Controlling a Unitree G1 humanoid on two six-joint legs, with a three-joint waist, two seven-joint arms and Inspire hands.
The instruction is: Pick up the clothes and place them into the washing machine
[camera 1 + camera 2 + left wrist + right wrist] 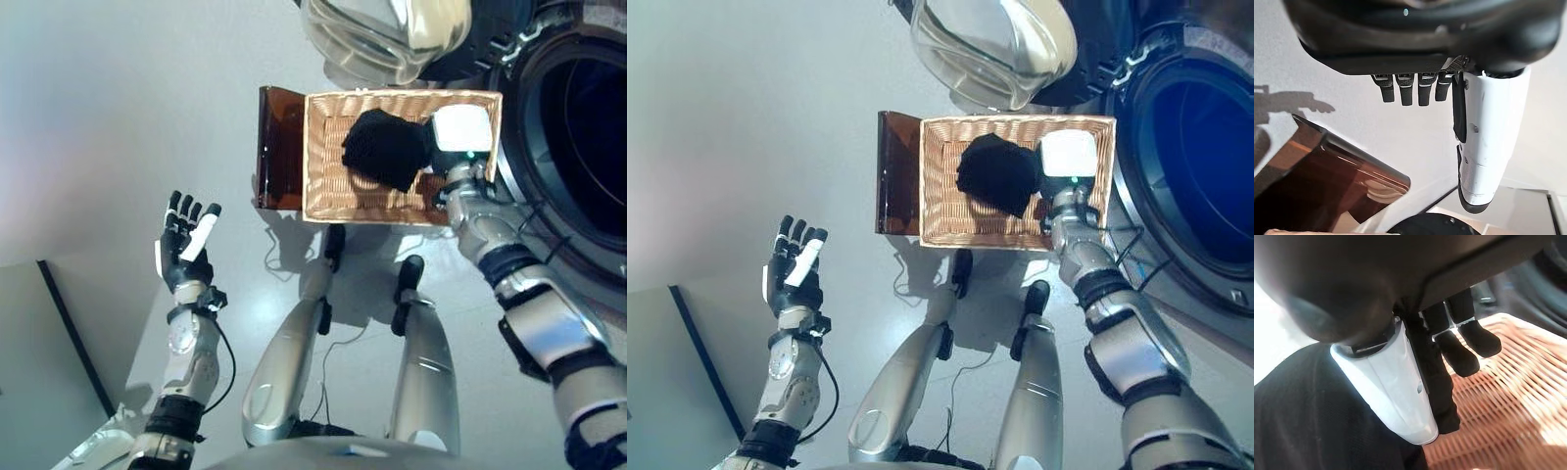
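Reaching right robot hand | touching black garment | in wicker basket

basket: woven wicker, tan, ribbed and rough, matt
cloth: black fabric, soft, matt, fine knit texture in the right wrist view
panel at the basket's left: brown translucent plastic, smooth, glossy with reflections
washing machine door: clear glass bowl, glossy
drum opening: dark ring, smooth with a sheen
floor: pale grey, smooth, faint sheen
left hand: dark matt plastic fingers, white smooth thumb cover
right hand: dark matt fingers, white glossy thumb cover
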